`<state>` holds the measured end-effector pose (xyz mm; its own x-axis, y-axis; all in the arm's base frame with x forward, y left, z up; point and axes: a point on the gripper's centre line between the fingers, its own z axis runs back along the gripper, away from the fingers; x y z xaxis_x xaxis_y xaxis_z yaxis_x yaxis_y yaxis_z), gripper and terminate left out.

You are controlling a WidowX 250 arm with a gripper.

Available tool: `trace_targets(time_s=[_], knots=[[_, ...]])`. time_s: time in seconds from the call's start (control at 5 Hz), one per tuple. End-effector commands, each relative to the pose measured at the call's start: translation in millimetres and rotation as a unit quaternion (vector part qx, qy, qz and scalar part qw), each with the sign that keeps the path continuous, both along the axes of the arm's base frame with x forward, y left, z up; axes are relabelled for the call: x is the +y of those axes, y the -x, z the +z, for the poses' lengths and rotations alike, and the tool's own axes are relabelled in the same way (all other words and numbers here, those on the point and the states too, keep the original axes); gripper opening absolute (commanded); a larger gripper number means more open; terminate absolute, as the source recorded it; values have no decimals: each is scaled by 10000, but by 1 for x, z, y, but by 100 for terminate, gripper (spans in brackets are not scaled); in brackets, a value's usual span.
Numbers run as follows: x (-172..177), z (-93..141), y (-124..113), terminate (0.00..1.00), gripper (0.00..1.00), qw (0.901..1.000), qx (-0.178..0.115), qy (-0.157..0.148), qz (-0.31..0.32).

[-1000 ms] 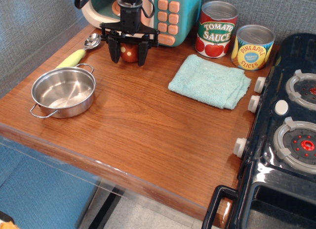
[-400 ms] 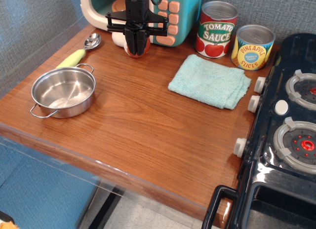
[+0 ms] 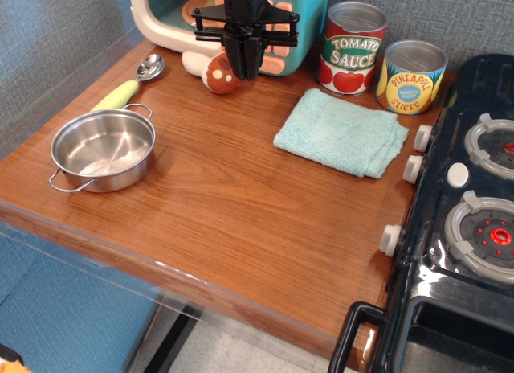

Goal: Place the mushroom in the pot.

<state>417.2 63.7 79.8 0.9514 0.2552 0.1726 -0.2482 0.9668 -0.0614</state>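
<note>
Since a second ago my hand (image 3: 246,66) has lifted and slid right, fingers pressed together on nothing, and the mushroom (image 3: 214,71) has tipped onto its side. Nearest me the bench (image 3: 233,220) runs bare wood to its front edge, wide open room. At left sits the pot (image 3: 103,149), empty, with the yellow-handled spoon (image 3: 128,85) just behind it. At right lies the teal cloth (image 3: 341,133), beside the black stove (image 3: 462,212). Farther back stand the tomato sauce can (image 3: 352,47), the pineapple can (image 3: 411,76) and the toy microwave (image 3: 173,15). Just left of my fingers, the mushroom lies on the bench.
</note>
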Motion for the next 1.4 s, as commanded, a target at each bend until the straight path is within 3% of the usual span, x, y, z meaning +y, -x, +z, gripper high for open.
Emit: trace_targets(time_s=[0.0,0.4,0.8,1.2], knots=[[30,16,-11,0,100,9992,-210,-43,333],[39,10,-17,0,100,9988,-166,-176,415],[43,3,-20,0,100,9960,-414,-690,386],[47,-10,-20,0,100,9943,-514,-793,488]])
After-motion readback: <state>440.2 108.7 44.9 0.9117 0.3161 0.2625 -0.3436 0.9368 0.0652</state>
